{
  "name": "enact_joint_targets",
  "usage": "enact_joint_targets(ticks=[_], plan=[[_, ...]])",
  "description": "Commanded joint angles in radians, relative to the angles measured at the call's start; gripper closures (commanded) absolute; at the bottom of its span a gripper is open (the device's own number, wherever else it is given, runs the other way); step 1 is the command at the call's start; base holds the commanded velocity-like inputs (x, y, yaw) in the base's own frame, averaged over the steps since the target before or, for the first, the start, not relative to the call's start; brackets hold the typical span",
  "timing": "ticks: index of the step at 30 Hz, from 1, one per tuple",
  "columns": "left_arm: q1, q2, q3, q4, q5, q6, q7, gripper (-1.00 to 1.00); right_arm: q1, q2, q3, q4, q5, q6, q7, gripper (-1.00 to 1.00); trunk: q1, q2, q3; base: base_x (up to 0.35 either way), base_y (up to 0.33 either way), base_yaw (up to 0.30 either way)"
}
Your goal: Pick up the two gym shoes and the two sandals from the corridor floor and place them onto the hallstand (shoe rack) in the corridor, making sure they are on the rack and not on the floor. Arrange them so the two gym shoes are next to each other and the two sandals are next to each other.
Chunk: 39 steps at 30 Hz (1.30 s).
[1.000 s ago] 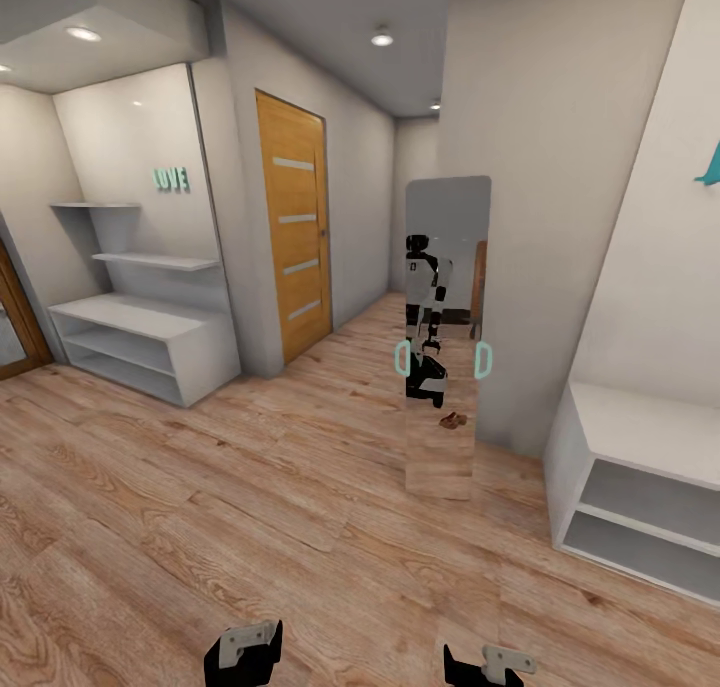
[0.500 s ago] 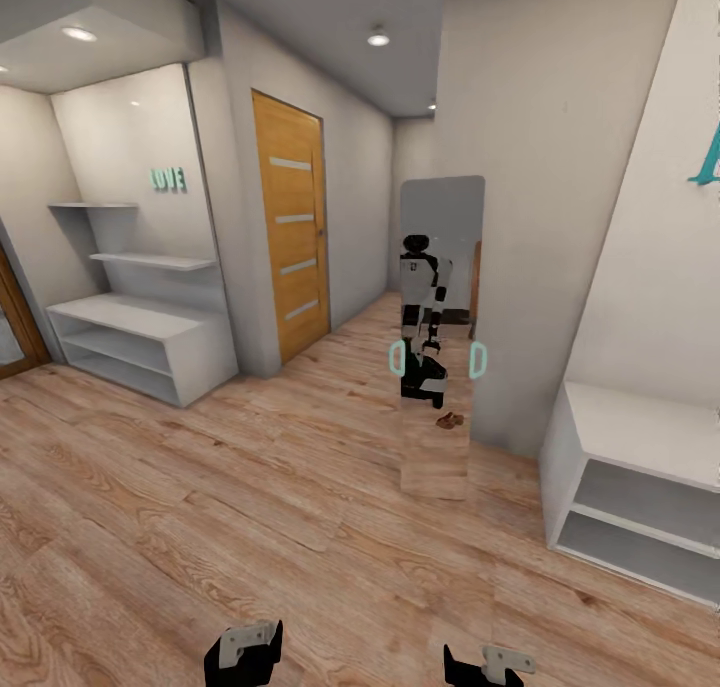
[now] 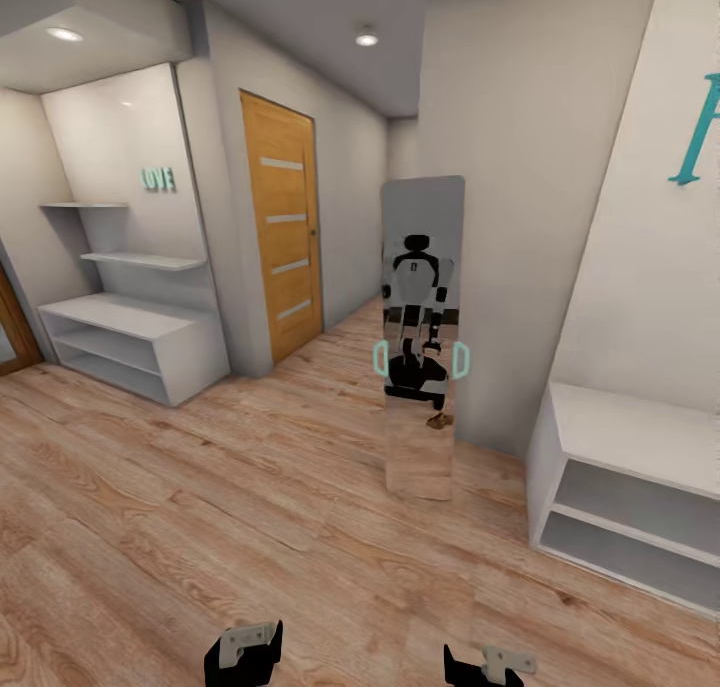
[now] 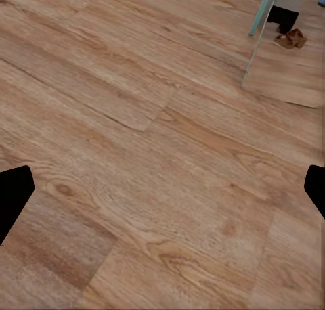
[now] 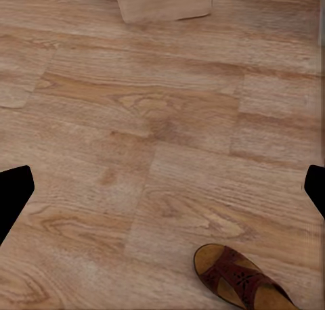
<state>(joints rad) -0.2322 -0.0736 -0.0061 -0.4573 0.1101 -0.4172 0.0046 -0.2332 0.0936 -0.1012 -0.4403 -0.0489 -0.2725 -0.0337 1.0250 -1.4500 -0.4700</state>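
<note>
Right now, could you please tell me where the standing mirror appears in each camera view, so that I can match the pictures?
Head view: the mirror stands upright, right of centre, against the wall corner.
Left wrist view: the mirror shows its teal-edged lower part, far across the planks.
Right wrist view: probably the mirror, a pale patch well beyond the sandal.
Shared landmark: the corridor floor it stands on.

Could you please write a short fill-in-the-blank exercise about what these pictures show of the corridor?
1. The sandal lies on the wooden ____.
2. The tall mirror reflects the ____.
3. The teal wall letters above the hallstand spell ____.
4. The wooden door is ____.

Missing words: floor; robot; LOVE; closed
</note>
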Motion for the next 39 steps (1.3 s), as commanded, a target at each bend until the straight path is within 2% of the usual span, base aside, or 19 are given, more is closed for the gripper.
enact_joint_targets(ticks=[1, 15, 39], plan=[[0.000, 0.000, 0.000, 0.000, 0.000, 0.000, 0.000, -1.00, 0.000, 0.000, 0.000, 0.000, 0.000, 0.000, 0.000, -1.00, 0.000, 0.000, 0.000, 0.000, -0.126, 0.000], [0.000, 0.000, 0.000, 0.000, 0.000, 0.000, 0.000, -1.00, 0.000, 0.000, 0.000, 0.000, 0.000, 0.000, 0.000, -1.00, 0.000, 0.000, 0.000, 0.000, -0.048, 0.076], [0.000, 0.000, 0.001, 0.000, 0.000, 0.000, 0.000, -1.00, 0.000, 0.001, 0.000, 0.000, 0.001, 0.000, 0.000, -1.00, 0.000, 0.000, 0.000, 0.000, -0.005, 0.264]])
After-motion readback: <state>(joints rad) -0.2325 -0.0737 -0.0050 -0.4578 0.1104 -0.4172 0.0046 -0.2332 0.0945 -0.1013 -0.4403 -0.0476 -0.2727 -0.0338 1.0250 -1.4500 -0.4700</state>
